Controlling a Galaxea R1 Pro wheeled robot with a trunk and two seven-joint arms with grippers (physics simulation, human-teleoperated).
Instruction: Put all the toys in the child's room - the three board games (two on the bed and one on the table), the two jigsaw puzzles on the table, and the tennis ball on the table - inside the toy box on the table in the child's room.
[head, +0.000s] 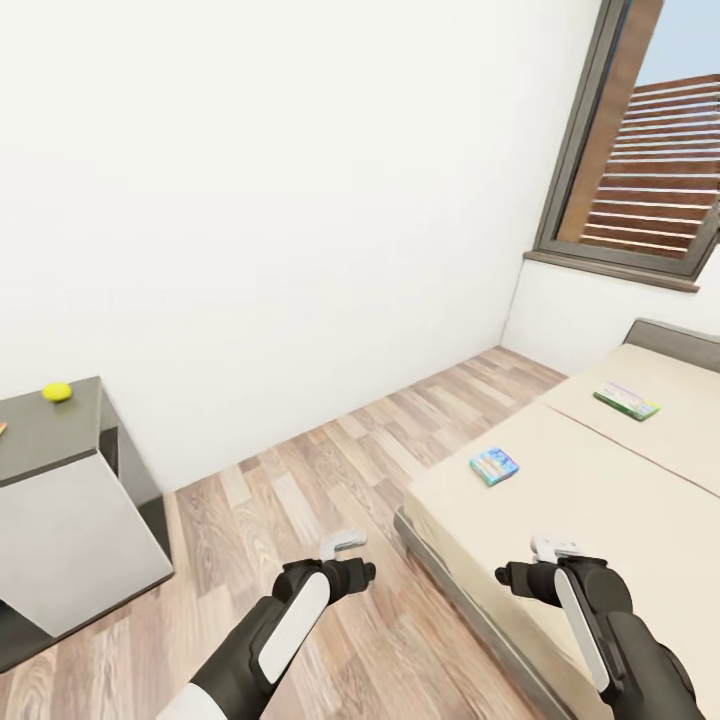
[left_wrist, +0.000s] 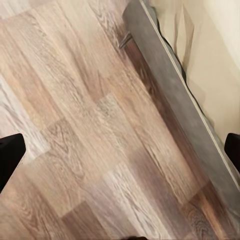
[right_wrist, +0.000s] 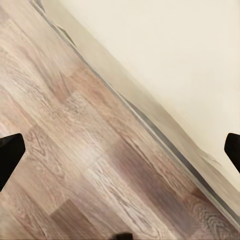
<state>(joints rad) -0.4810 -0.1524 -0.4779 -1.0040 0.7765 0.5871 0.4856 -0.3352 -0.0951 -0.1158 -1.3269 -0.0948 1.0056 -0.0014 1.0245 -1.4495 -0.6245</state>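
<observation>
Two board games lie on the beige bed (head: 560, 500): a small blue one (head: 494, 466) near its left edge and a green one (head: 626, 401) farther back. The yellow-green tennis ball (head: 57, 391) rests on the grey table (head: 60, 440) at the left. My left gripper (head: 343, 545) (left_wrist: 120, 150) hangs open over the plank floor beside the bed frame. My right gripper (head: 556, 549) (right_wrist: 120, 150) is open above the bed's near edge, holding nothing. The toy box and jigsaw puzzles are out of view.
Wood-plank floor (head: 330, 470) runs between the table and the bed. A white wall (head: 300, 200) stands behind, with a dark-framed window (head: 640, 150) at the upper right. The bed's grey frame (left_wrist: 170, 75) edges the floor.
</observation>
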